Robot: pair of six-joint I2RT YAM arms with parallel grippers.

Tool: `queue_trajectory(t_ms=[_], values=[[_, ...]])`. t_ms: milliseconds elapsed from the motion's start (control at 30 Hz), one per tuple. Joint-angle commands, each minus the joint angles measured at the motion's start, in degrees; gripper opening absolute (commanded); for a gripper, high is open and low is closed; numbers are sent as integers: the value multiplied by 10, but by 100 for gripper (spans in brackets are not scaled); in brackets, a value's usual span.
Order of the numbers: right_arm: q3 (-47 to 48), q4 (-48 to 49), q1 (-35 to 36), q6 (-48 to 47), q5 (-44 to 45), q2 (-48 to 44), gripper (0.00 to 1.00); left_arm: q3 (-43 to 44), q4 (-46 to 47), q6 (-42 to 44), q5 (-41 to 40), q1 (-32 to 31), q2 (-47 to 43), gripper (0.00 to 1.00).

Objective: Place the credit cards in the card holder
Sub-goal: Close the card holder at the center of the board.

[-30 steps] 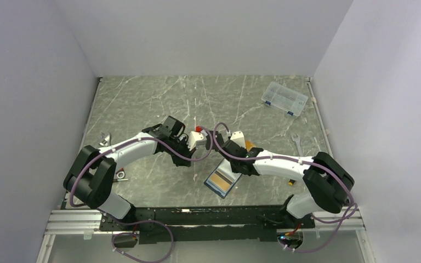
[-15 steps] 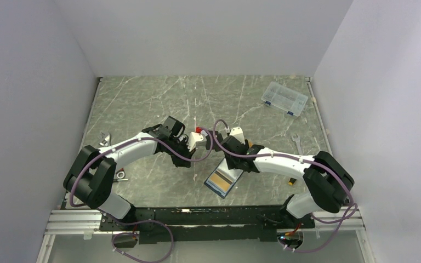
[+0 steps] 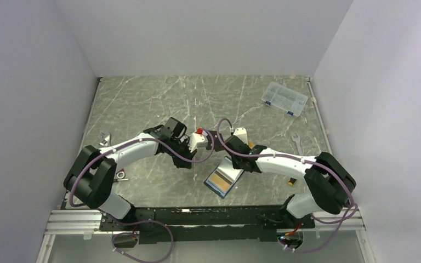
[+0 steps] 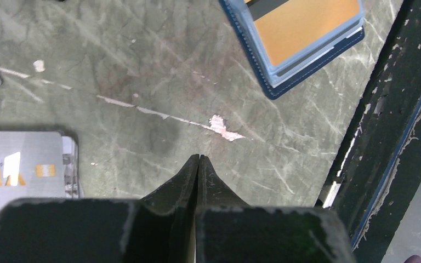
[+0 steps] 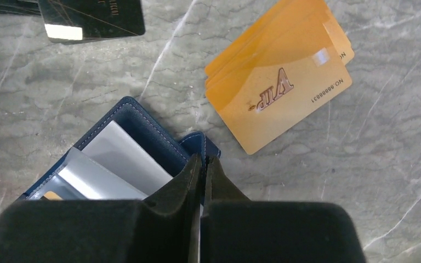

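An orange card (image 4: 307, 22) sits in the open card holder (image 5: 142, 123), but orange-gold cards (image 5: 282, 82) and silver cards (image 4: 24, 170) lie outside; the left pincer (image 4: 198, 160) is closed, empty, and the right pincer (image 5: 202, 160) is closed on the holder's edge.

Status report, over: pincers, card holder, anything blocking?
Left pincer shut, right pincer shut on the card holder's edge. Card holder open, cards inside. Orange cards and silver card lying outside it. No blockage seen.

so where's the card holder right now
In the top view the card holder lies open near the middle of the table's front edge, under the right fingers, orange cards beside it.
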Motion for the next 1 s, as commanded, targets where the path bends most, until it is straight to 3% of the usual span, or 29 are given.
queue_trajectory(t_ms=[0, 300, 533, 700, 867, 967], values=[[0, -37, -5, 54, -17, -11, 0, 20, 8, -19, -12, -38, 10, 6], [-25, -178, 63, 238, -33, -3, 0, 68, -53, 78, -43, -119, 54, 9], [-43, -212, 101, 300, -43, 6, 0, 5, -37, 190, -66, -132, 42, 9], [-86, -182, 104, 333, -67, -17, 0, -56, 38, 225, -108, -128, -18, 5], [-152, -110, 95, 374, -119, -56, 0, -42, 55, 169, -110, -98, -24, 4], [-187, -77, 68, 372, -144, -90, 0, 8, -6, 83, -85, -94, 3, 9]])
